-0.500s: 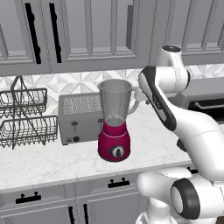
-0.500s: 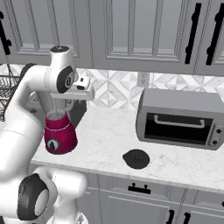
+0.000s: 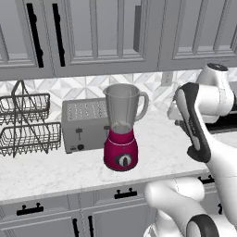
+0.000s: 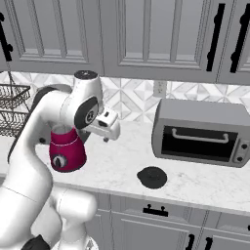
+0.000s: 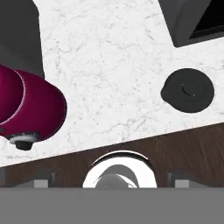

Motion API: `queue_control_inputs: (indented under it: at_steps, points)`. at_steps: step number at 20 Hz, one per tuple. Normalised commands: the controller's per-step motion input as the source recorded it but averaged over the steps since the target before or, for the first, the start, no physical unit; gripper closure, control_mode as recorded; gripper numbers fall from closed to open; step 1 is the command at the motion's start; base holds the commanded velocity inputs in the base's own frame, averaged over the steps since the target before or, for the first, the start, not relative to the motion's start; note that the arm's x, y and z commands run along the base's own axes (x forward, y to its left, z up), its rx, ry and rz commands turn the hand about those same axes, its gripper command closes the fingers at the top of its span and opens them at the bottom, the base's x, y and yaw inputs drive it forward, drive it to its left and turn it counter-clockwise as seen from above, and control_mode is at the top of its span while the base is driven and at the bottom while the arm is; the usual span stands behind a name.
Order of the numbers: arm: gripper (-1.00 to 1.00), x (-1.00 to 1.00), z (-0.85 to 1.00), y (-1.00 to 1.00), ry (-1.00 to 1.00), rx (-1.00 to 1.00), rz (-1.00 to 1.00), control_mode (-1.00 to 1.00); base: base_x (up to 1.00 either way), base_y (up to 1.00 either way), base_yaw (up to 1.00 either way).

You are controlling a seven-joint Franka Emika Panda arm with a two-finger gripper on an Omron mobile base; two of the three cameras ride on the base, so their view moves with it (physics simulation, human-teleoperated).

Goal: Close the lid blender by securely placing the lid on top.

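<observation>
Gripper (image 4: 108, 128) hangs high over the counter (image 4: 117, 166), between the blender and the toaster oven, with its jaws spread wide and nothing between them.

On the left in the right base view stands the blender (image 4: 67, 149), its magenta base partly behind the arm. The left base view shows its grey jar open at the top, with a silver toaster (image 3: 85, 125) just beside it and wire baskets (image 3: 28, 124) further left.

Right of the blender, the dark round lid (image 4: 152, 177) lies flat on the marble near the front edge, well apart from the jar. The hand view shows a small knob at its centre. The toaster oven (image 4: 202, 132) sits behind and to the right of it.

Fetching the lid looks like the step in hand. It would likely go best with the gripper brought straight down over the knob, jaws kept wide until they straddle it. The lid is low and flat, so a grip taken off-centre could slip or tilt it.
</observation>
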Motion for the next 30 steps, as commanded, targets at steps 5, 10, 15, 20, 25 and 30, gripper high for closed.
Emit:
queue_control_inputs:
  at_steps: [5, 10, 15, 20, 25, 30]
  points:
    - [-1.00, -0.94, -0.70, -1.00, 0.07, 0.26, -0.27, -1.00, 0.00, 0.00, 0.00]
    - [-1.00, -0.18, -0.83, -1.00, 0.19, 0.31, -0.22, -1.00, 0.00, 0.00, 0.00]
    - [-1.00, 0.60, -0.28, -0.35, 0.22, 0.03, -0.16, -1.00, 0.00, 0.00, 0.00]
    - [-1.00, 0.81, 0.00, 0.00, 0.28, 0.00, -0.15, -1.00, 0.00, 0.00, 0.00]
    - [-1.00, 0.55, 0.00, -0.07, 0.24, 0.00, -0.11, -1.00, 0.00, 0.00, 0.00]
    - [-1.00, 0.00, -0.08, -0.01, 0.03, 0.00, -0.04, -1.00, 0.00, 0.00, 0.00]
